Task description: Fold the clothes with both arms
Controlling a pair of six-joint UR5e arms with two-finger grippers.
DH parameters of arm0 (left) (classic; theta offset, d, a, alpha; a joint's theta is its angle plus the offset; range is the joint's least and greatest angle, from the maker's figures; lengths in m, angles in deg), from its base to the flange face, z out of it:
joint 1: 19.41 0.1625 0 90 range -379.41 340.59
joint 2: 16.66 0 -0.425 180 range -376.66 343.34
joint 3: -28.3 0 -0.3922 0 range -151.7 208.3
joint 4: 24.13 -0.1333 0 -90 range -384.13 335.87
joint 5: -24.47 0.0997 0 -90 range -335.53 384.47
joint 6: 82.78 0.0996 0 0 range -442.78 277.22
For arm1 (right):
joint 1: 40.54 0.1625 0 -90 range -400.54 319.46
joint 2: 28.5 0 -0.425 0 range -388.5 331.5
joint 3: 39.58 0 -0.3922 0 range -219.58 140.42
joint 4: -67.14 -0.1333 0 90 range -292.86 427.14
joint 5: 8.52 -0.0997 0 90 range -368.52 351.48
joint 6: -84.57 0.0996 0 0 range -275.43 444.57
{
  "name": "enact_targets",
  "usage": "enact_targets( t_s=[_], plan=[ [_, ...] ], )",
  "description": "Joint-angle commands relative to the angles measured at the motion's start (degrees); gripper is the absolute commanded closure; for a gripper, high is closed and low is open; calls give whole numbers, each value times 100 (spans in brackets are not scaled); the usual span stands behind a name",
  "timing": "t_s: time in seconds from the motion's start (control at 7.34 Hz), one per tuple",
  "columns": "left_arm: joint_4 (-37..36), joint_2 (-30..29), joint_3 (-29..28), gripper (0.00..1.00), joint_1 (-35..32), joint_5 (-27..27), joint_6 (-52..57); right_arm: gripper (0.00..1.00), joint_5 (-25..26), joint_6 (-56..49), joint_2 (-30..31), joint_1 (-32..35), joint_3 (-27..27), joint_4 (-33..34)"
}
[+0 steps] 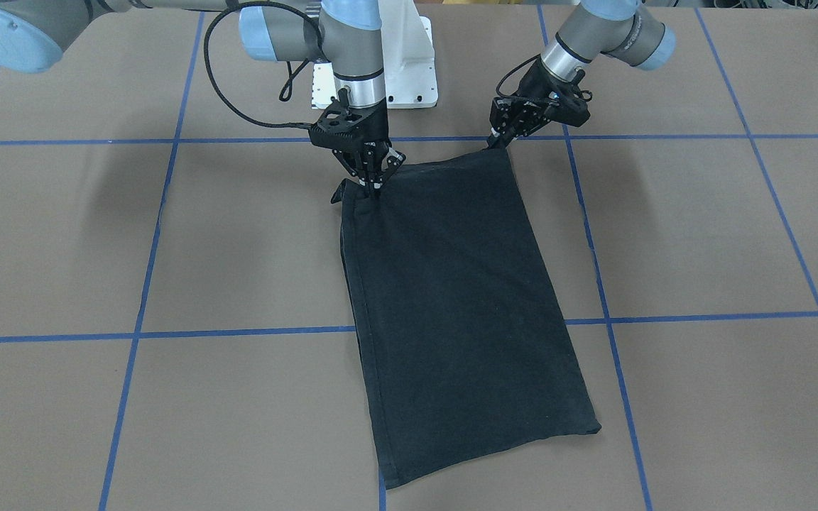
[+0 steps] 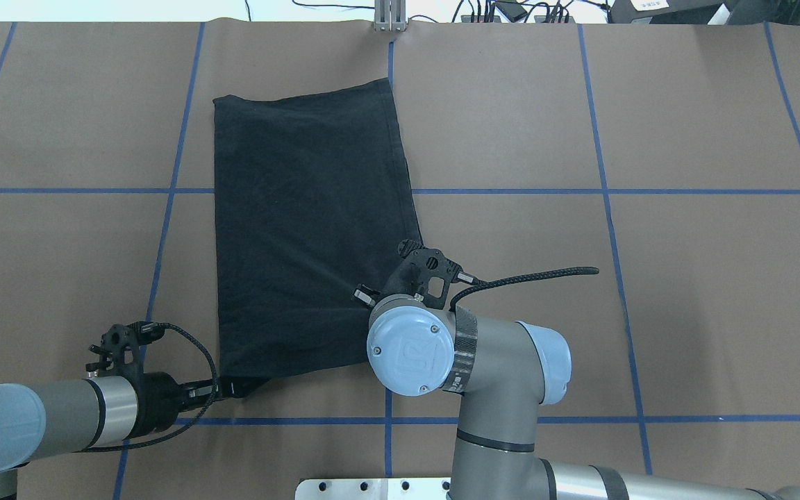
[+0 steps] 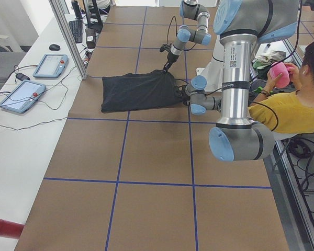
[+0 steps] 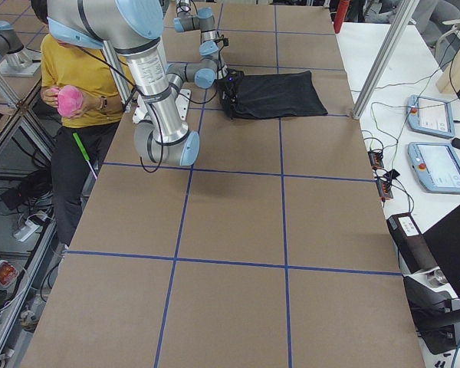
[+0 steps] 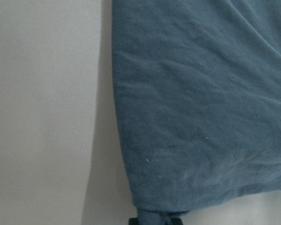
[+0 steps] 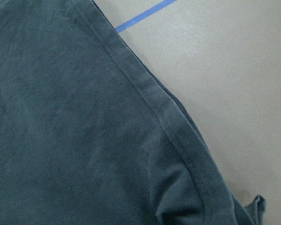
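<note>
So the black cotton T-shirt (image 1: 466, 298), plain side up with no print showing, lies flat as a long narrow rectangle in the middle of the brown paper-covered surface (image 1: 700, 234). It sits a bit skewed to the blue tape lines (image 1: 238, 331), with one short end toward the robot and the other toward the far side.

Both arms are on that near short end, one per corner. The left tool (image 1: 500, 142) comes in steeply at a slight tilt, still closing on the corner, and the left wrist view shows a little nub of fabric bunched right into it. The right tool (image 1: 372, 183) points almost straight down on the other corner by the hemmed edge. Its fingers look closed on the cloth, with a small flap sticking out beside them.

My read is that a grip on each corner keeps the edge taut, so it can be lifted and carried over toward the far end without sagging in the middle. That would be the next fold, halving the rectangle. The main risk is one corner slipping, or only the top layer getting picked up.
</note>
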Motion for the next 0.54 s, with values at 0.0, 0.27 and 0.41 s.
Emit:
enact_targets(
  t_s=[0.0, 0.27, 0.41],
  plan=[
    [0, 3, -4, 100, 0, 0, 0, 100, 0, -24, 8, 0, 4, -9],
    [0, -14, 153, 100, 0, -8, 9, 100, -17, -42, 122, -44, -48, 0],
    [0, 3, 389, 100, -8, -52, 9, 100, -18, -42, 340, -210, -318, 0]
  ],
)
